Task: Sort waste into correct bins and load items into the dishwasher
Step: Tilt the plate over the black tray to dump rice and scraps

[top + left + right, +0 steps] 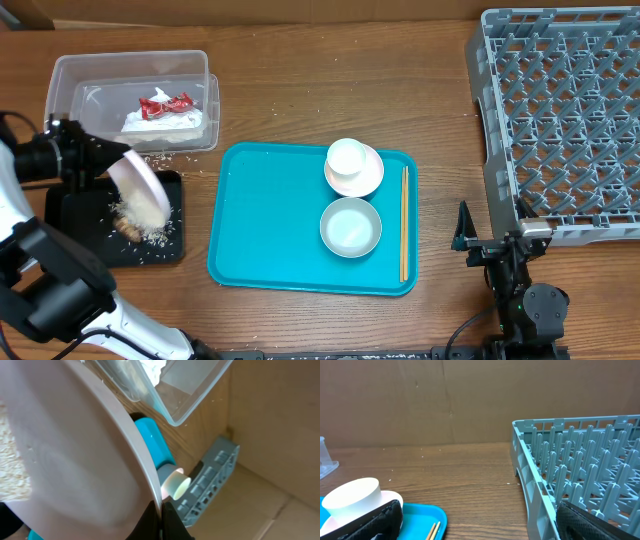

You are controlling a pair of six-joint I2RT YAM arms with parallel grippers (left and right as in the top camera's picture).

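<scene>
Far left: left gripper clamped on white plate, tipped over black tray; food scraps lying there. Upper left: tissue and wrapper in clear tub. Looks like the scrap-dumping step. Next move: carry plate right, slot into grey rack. Lower right: right gripper jaws apart, empty.

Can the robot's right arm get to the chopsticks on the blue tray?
Probably yes. The right gripper is open and empty, and the chopsticks lie at the edge of the tray nearest it, with nothing between.
</scene>
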